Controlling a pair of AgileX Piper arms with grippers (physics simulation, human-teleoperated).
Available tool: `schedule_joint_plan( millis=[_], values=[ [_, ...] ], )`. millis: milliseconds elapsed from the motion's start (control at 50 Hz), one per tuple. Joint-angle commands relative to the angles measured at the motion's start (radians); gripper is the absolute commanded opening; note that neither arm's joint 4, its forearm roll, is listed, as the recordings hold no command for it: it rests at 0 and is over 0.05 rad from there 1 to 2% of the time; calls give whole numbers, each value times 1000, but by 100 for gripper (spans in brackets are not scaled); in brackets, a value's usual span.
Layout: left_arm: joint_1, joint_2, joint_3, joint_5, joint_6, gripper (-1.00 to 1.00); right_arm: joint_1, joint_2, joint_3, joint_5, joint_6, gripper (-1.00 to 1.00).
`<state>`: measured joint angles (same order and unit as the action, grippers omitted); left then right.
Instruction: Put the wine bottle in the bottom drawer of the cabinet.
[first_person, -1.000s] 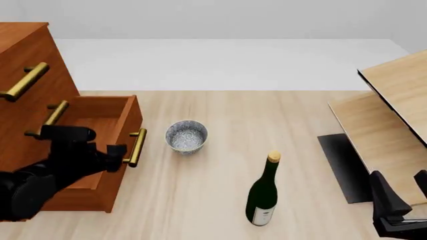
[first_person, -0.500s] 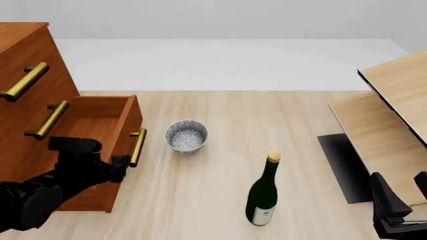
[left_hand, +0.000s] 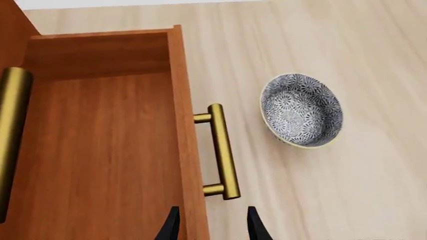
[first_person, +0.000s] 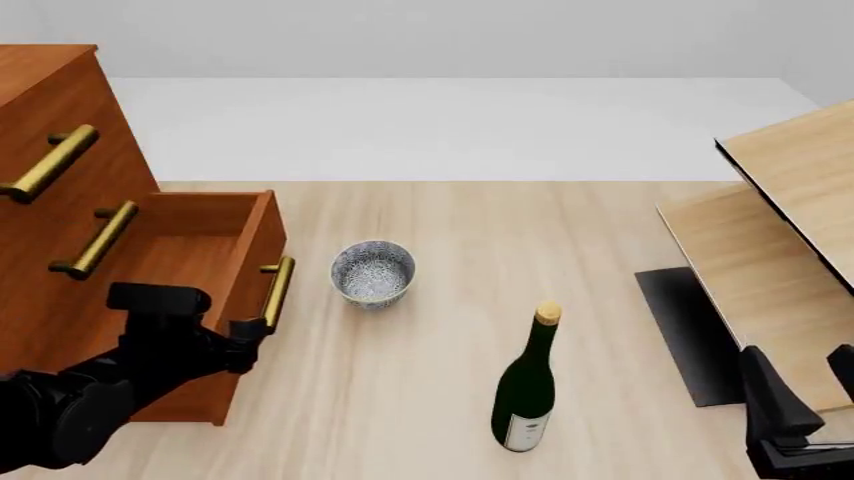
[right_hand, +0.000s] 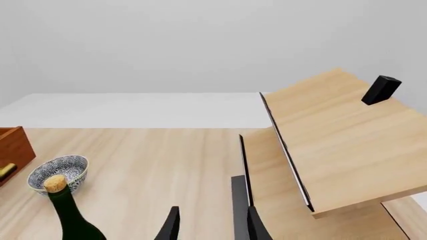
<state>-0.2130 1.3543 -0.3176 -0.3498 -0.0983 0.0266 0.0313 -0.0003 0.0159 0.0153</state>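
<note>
Tabletop's set: drawer (first_person: 200, 250) open at left, bottle (first_person: 526, 384) upright lower centre, so right gripper (right_hand: 209, 227), fingers parted and empty, should approach level, low on the body.

Matte black arms (first_person: 80, 400), rounded joints, slim tapered black jaws.
</note>
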Motion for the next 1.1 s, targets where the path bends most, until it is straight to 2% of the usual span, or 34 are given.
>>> schedule_joint_plan(
  millis=[20,1100],
  values=[
    [-18,6,8,-5,-5,100,3,-6,0,8,0,100],
    [-141,58,37,-80,-59,100,4,-25,0,18,5,100]
  ],
)
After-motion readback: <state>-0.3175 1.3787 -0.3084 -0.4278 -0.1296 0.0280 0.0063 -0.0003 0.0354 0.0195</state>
